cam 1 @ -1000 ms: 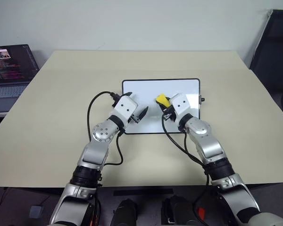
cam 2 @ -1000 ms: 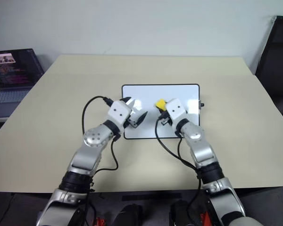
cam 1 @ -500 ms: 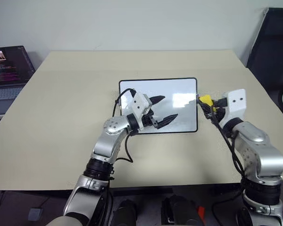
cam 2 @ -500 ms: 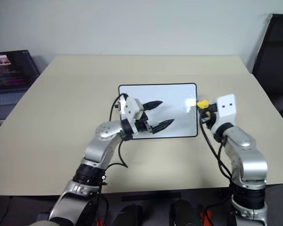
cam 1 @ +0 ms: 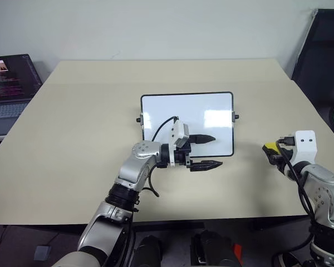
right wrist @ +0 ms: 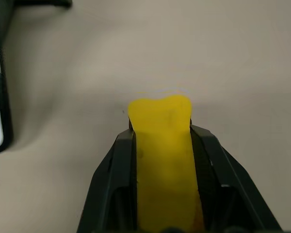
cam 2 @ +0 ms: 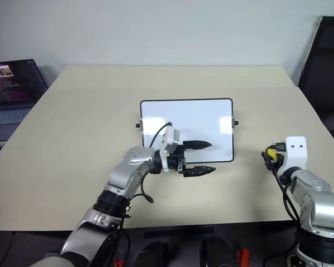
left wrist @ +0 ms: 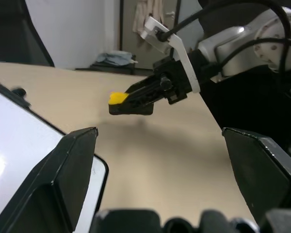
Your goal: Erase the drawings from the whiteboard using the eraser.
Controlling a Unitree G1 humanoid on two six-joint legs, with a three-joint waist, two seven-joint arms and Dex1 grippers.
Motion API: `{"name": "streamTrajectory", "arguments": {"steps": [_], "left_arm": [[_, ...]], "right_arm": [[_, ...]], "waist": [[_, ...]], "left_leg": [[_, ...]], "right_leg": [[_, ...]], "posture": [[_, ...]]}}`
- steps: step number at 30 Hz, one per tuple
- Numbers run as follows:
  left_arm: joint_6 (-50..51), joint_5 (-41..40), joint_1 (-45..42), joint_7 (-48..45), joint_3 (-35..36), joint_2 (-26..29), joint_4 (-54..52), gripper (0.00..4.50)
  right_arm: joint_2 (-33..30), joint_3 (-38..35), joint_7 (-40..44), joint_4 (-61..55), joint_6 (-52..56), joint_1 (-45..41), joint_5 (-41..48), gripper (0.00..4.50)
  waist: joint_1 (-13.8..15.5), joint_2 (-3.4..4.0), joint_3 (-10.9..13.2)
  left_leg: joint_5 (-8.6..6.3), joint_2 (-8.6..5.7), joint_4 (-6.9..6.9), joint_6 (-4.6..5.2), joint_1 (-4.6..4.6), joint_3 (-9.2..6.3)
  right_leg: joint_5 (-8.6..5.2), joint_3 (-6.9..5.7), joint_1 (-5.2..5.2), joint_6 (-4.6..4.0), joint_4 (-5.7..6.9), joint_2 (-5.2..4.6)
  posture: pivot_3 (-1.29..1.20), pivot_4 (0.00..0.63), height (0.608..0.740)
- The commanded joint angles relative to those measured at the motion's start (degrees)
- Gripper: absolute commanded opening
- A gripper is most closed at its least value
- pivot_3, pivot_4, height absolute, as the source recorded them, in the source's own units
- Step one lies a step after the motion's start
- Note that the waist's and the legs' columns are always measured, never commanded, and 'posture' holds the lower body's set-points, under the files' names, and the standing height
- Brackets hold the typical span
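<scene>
Yellow and black, the eraser point(right wrist: 162, 160) sits clamped between the two fingers of the right gripper point(cam 1: 273, 150), its yellow end poking out past the fingertips. That gripper hangs over bare tabletop point(cam 1: 89, 111), well off to the side of the whiteboard point(cam 1: 187, 123). The left gripper point(cam 2: 203, 157) points sideways toward the right one, its jaws spread wide with nothing between them. One of its fingers lies over the whiteboard's near edge and the other over the table just in front of the frame. The board's white surface shows no marks that I can make out. A laptop point(cam 1: 8, 83) stands open at the table's far left corner.
</scene>
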Motion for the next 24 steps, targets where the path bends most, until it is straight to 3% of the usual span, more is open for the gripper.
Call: {"name": "streamTrajectory", "arguments": {"steps": [1,24], "left_arm": [[-3.17,1.48,-0.66,-1.45,-0.74,0.09,1.08,4.5],[-8.74,5.78,-0.54,-0.71,-1.11,1.57,2.51,4.5]], "right_arm": [[0.92,-0.5,-0.1,0.79,-2.84,-0.63,1.46,1.17],[0.37,2.62,-1.17,8.03,-8.73,-2.12,1.63,1.17]], "waist": [[0.0,-0.01,0.01],[0.09,0.01,0.02]], "left_leg": [[0.0,0.0,-0.01,0.0,-0.01,0.0],[0.0,0.0,0.0,0.0,-0.02,-0.01]], "right_leg": [[0.0,0.0,0.0,0.0,-0.01,0.0],[0.0,0.0,0.0,0.01,0.0,0.0]], "posture": [[0.0,0.15,0.74],[0.0,0.15,0.74]]}}
